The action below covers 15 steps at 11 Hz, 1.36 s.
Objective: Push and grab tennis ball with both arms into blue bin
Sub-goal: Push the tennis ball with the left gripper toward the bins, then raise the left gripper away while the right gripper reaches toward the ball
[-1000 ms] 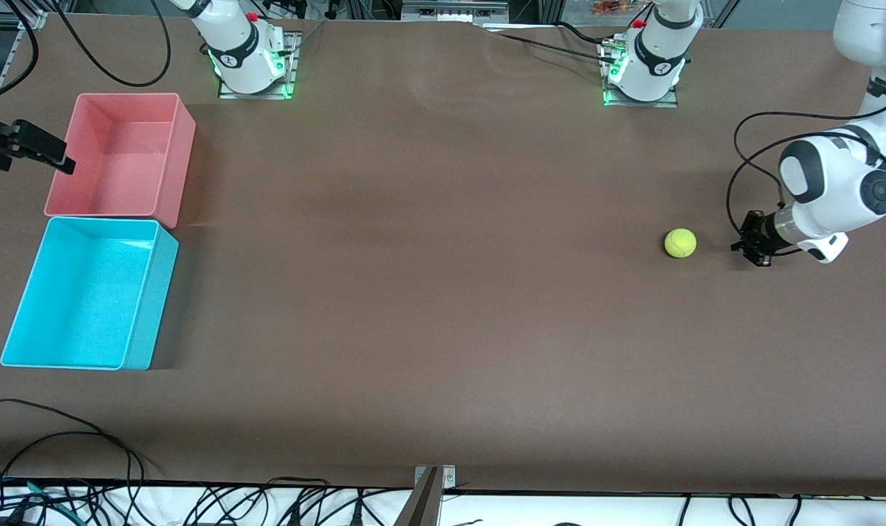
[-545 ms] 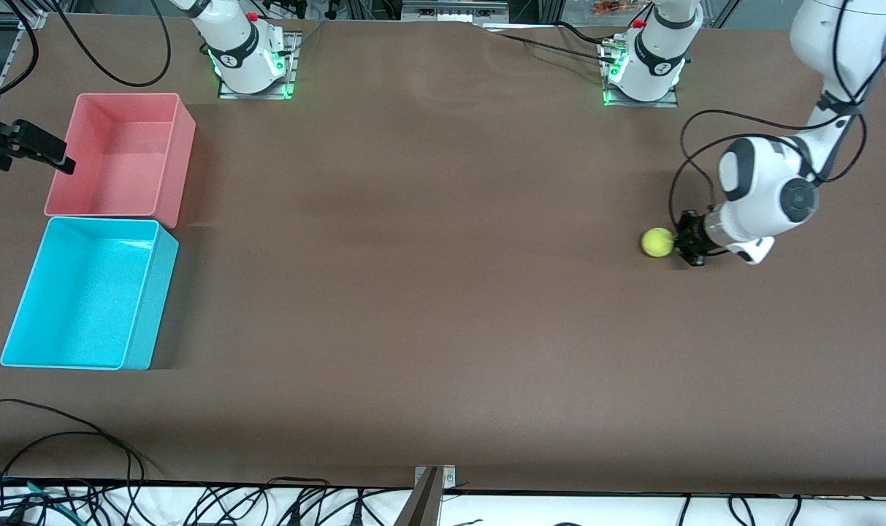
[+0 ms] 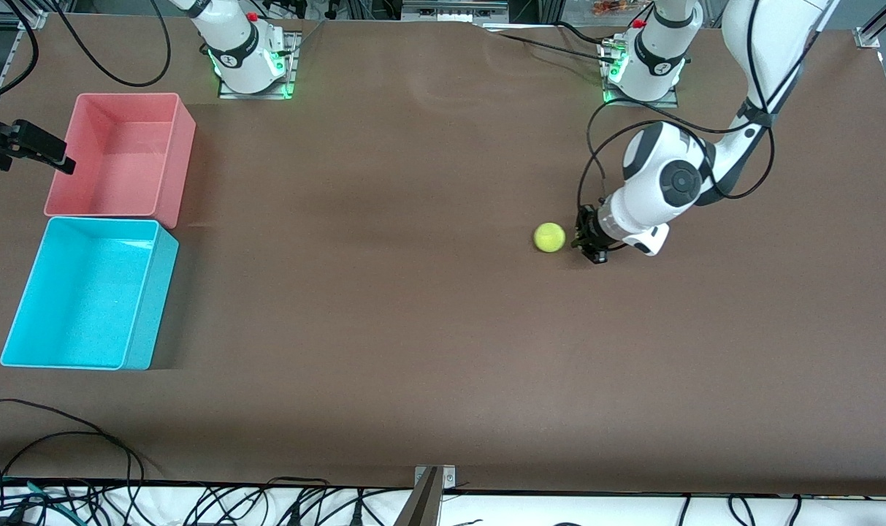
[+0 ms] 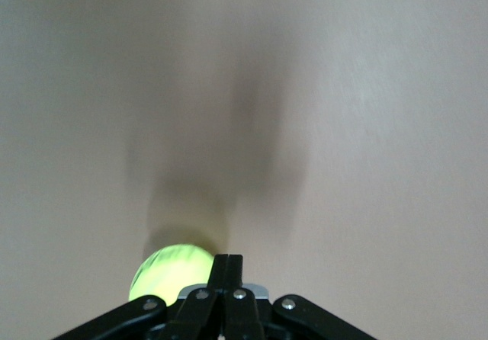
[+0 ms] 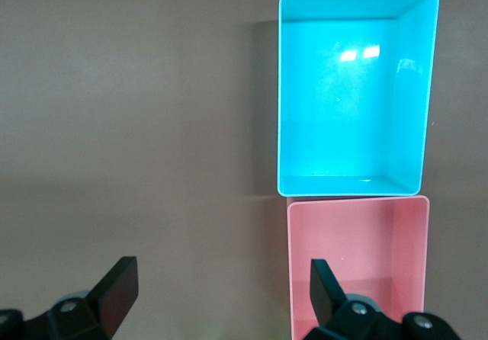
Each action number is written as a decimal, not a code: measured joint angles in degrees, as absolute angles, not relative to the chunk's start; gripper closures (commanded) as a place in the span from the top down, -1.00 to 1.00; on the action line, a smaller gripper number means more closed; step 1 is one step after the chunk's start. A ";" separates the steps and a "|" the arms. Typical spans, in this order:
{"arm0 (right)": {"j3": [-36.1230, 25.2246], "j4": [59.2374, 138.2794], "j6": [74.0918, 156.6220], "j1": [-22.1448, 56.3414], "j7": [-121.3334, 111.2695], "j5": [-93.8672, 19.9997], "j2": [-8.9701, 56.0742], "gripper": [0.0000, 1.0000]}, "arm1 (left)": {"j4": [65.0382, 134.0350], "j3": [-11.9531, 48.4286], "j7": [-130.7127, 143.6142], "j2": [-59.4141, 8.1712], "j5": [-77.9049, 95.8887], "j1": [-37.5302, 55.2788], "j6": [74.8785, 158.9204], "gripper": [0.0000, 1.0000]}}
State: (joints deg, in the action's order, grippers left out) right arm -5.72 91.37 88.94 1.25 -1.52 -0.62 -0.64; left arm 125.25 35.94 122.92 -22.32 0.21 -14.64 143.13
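So here's where I'm at with the push-and-grab run. Nearest my front camera is the blue bin [image 3: 92, 292], sitting at the right arm's end of the surface [image 3: 413, 329], and it's got nothing in it. Just past it, touching or nearly so, is the pink bin [image 3: 121, 153], a bit farther from the camera.

The tennis ball [image 3: 549, 237] is out on the open surface, around the middle but more toward the left arm's end, well apart from both bins. The left gripper [image 3: 586, 242] is down low right beside it, on the side away from the bins. Its fingers [image 4: 228, 279] are pressed fully together with nothing held, so it works as a blunt pusher. In the left wrist view the ball sits just at the fingertips; I can't tell if they're actually touching.

The right gripper [image 5: 217, 294] hangs over the pink bin's outer edge, waiting, fingers spread as wide as they go and holding nothing.

Progress-wise I'd call this early. There's lots of surface left to cover, then the right arm has to grab the ball and drop it in the blue bin.
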 measured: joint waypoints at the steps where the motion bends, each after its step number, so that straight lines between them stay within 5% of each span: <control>1: -5.71 91.38 88.94 1.26 -1.52 -0.62 -0.63 1.00 | 123.35 36.00 123.12 -22.19 0.15 -13.92 140.70 -1.00; 10: -4.62 91.90 88.35 6.98 -1.45 -0.63 2.25 1.00 | 116.36 34.52 90.00 -17.06 -9.32 -30.14 127.62 -0.99; 11: -4.55 92.21 88.07 8.33 -0.74 -0.63 2.89 0.99 | 114.46 34.50 86.29 -16.99 -11.15 -31.00 126.48 -0.67; 12: -4.53 93.01 87.47 8.93 0.30 -0.63 3.33 0.99 | 112.60 34.46 81.73 -17.01 -12.11 -32.31 125.71 0.98; 15: -3.72 99.57 91.34 9.94 0.54 -0.63 3.72 0.99 | 107.54 34.22 72.64 -17.90 -12.36 -34.61 121.81 1.00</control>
